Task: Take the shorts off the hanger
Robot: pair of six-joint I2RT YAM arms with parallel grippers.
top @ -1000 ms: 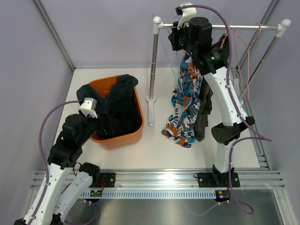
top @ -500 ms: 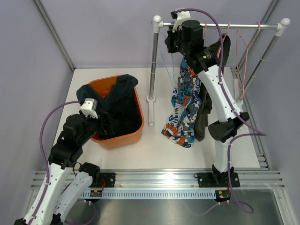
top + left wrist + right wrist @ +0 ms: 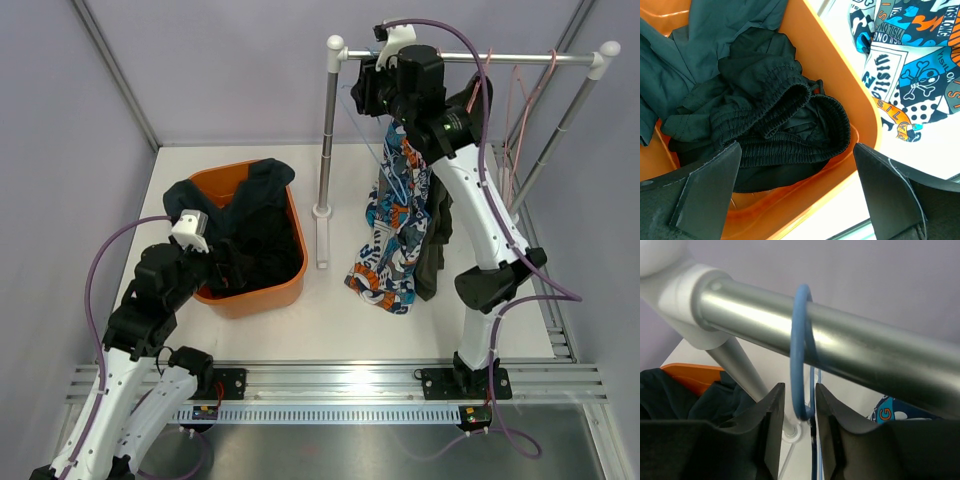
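The blue-white-orange patterned shorts [image 3: 395, 230] hang from a blue hanger [image 3: 801, 365] hooked over the silver rail [image 3: 855, 347]. The olive green shorts [image 3: 435, 240] hang just behind them. My right gripper [image 3: 799, 387] is up at the rail's left end [image 3: 372, 85], jaws slightly open around the blue hanger's hook. The black shorts [image 3: 785, 115] and the dark navy shorts [image 3: 715, 40] lie in the orange basket [image 3: 840, 75]. My left gripper [image 3: 796, 150] is open and empty, hovering over the basket's near left side. The patterned shorts' hem also shows in the left wrist view [image 3: 910, 65].
The rack's left post [image 3: 325, 150] stands on a round base between the basket [image 3: 250, 300] and the hanging shorts. Empty pink hangers [image 3: 515, 110] hang at the rail's right part. Grey walls close in the left, back and right sides.
My right gripper dropped from above the rail to the hanger hook, shifted left, then slightly back right. The hanger and patterned shorts swayed slightly. My left arm has not moved.
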